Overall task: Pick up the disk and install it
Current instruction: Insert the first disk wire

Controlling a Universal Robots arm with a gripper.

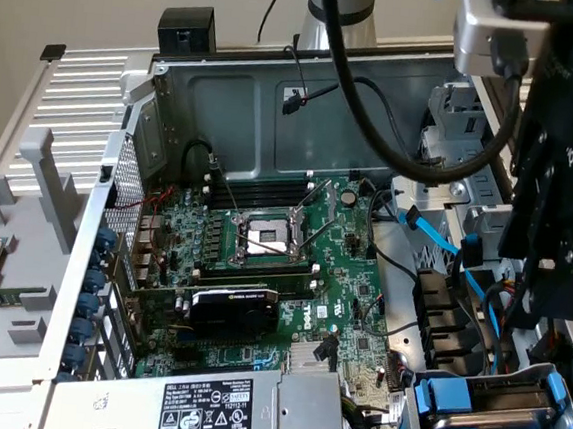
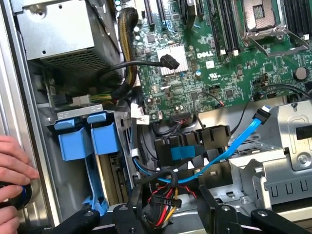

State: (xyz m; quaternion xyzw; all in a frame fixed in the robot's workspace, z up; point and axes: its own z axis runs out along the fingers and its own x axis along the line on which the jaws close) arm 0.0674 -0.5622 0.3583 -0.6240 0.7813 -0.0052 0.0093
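Exterior view: your gripper point(image 1: 551, 288) hangs at three o'clock over the open computer case point(image 1: 276, 103), holding nothing. The disk point(image 1: 487, 393), seemingly seated in its blue carrier, lies at five o'clock, apart from it.

Wrist view: the fingers point(image 2: 217, 214) stand wide apart above loose cables point(image 2: 161, 204). A person's hand point(image 2: 14, 168) rests at the case edge.

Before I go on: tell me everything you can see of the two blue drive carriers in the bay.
The two blue drive carriers are plastic frames, seated side by side in the grey metal bay at the case's corner, near the power supply. Each ends in a paler blue lip. A blue rail runs on from one of them. What they carry is mostly hidden. Nothing grips them.
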